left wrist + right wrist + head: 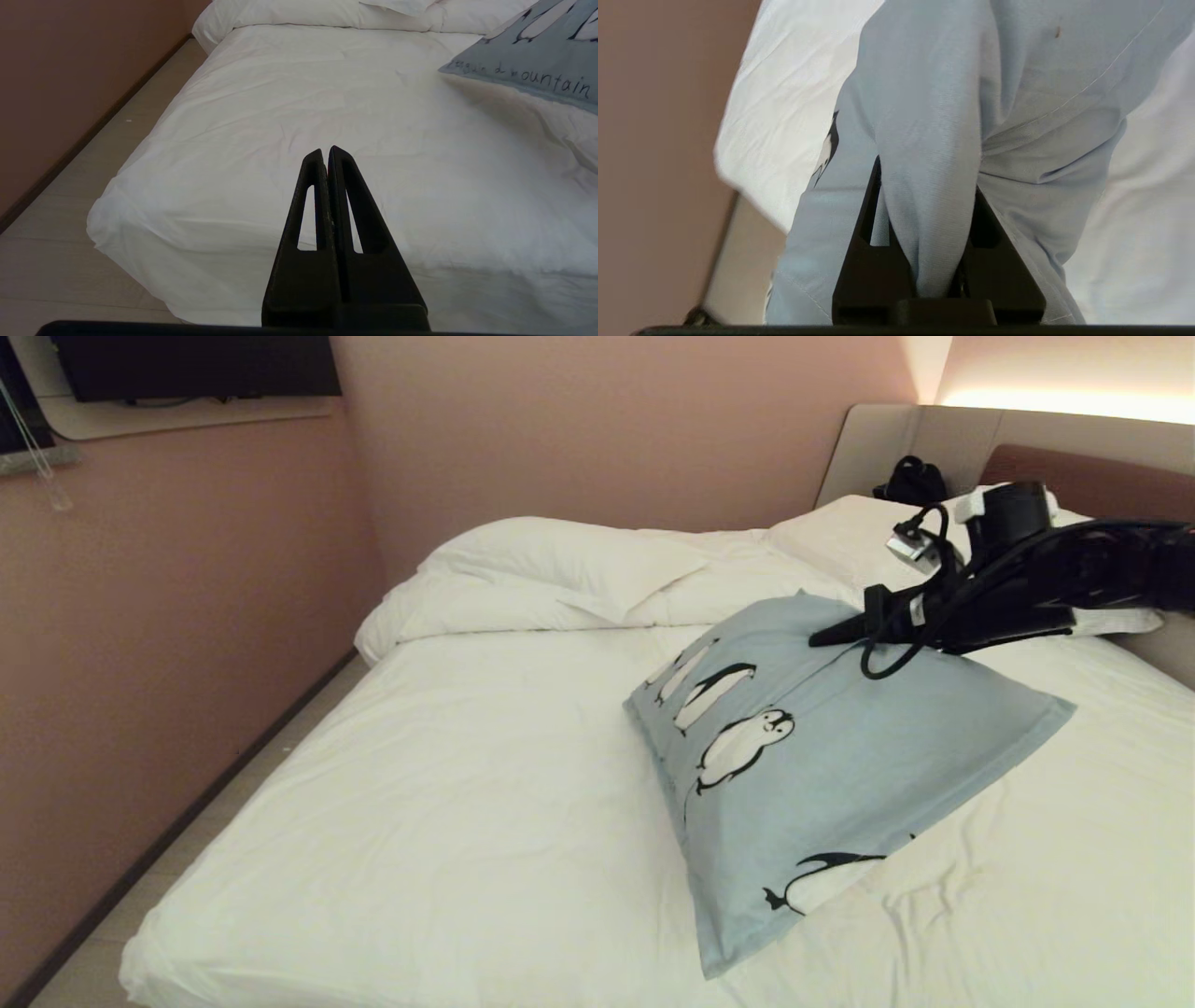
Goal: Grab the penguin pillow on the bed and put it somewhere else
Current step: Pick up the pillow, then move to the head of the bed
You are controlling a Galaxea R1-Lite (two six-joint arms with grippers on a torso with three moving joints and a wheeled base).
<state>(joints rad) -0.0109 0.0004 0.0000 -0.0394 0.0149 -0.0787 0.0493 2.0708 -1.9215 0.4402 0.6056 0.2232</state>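
Observation:
The light blue penguin pillow hangs tilted over the right half of the bed, its far edge raised and its near corner low on the white sheet. My right gripper reaches in from the right and is shut on a bunched fold of the pillow's upper edge. In the right wrist view the blue fabric fills the gap between the black fingers. My left gripper is shut and empty, held before the bed's near corner, with the pillow's lettered edge at the far right.
White pillows and a folded duvet lie across the head of the bed. A brown headboard and a black bag are at the back right. A pink wall and a strip of floor run along the bed's left side.

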